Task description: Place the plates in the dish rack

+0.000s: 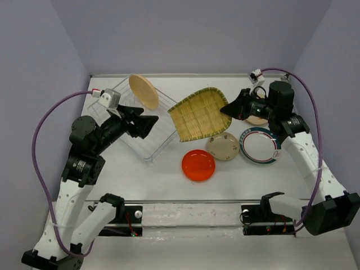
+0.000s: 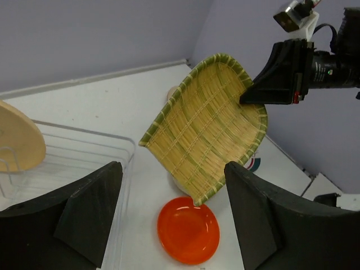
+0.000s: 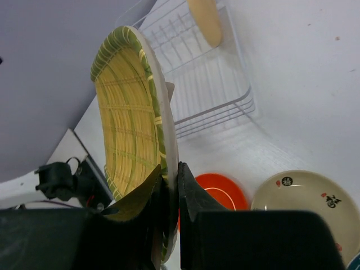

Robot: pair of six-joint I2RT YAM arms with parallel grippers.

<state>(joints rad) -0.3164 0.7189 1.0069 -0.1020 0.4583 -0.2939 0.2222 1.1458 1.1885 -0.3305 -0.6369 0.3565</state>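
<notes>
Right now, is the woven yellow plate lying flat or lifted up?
Lifted and tilted: the right fingers pinch the woven plate by its rim, above the table.

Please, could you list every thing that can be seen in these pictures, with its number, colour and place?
dish rack: one, white wire, left part of the table
peach plate: one, peach, on edge at the rack's far end
ribbed plate: one, yellow-olive, lifted, beside the rack
red-orange plate: one, small, flat, near the centre
cream plate: one, cream with dark marks, flat, right of the red-orange plate
rimmed plate: one, white with a green and red rim, flat, far right
beige plate: one, mostly hidden under the right arm
table: one, white
left gripper: black, open, over the rack
right gripper: black, shut on the ribbed plate's rim
</notes>
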